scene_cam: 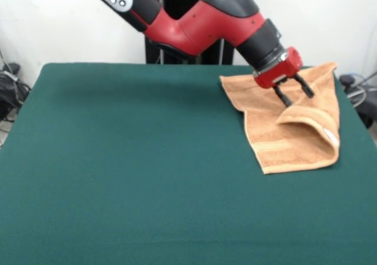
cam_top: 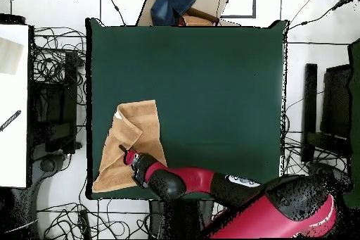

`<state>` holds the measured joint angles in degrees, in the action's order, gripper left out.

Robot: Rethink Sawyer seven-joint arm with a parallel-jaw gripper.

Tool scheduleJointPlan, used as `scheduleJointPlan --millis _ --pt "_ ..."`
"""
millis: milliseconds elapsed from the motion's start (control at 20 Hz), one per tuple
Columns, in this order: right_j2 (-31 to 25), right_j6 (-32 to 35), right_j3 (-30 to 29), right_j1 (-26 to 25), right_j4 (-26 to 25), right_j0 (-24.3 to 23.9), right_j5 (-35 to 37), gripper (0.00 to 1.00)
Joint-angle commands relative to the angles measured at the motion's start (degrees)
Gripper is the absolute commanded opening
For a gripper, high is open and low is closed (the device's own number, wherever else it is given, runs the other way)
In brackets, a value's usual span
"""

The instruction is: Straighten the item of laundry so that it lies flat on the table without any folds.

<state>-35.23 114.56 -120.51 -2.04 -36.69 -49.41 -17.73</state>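
My gripper (scene_cam: 297, 92) hangs over the towel (scene_cam: 288, 129), its two black fingers (scene_cam: 283, 95) spread apart with nothing between them, tips down at the cloth. The towel lies on the green desk (scene_cam: 135, 159) at the corner nearest my base, at the right in the front view and lower left in the overhead view (cam_top: 130, 146). It is not flat: one edge is folded over itself, making a raised flap, and a small white label (scene_cam: 331, 137) shows at that fold. Striped bands cross the end farthest from me.
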Motion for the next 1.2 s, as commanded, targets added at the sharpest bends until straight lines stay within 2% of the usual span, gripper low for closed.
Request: scheduleJointPlan --millis 50,300,550,750,900,1200 --pt "-3.0 7.7 7.7 -6.6 -1.4 3.1 0.4 1.0" --pt "-3.8 7.2 8.1 -6.9 -1.1 2.5 1.7 1.0" --pt "-5.2 7.1 6.3 -4.3 0.4 1.1 3.3 1.0" --pt "-3.9 7.4 5.4 -2.8 0.9 1.5 2.3 1.0" --pt "-2.1 7.1 5.7 -1.7 0.5 2.3 0.6 1.0" --pt "-2.0 6.0 6.6 -3.2 -2.6 0.3 1.4 1.0"
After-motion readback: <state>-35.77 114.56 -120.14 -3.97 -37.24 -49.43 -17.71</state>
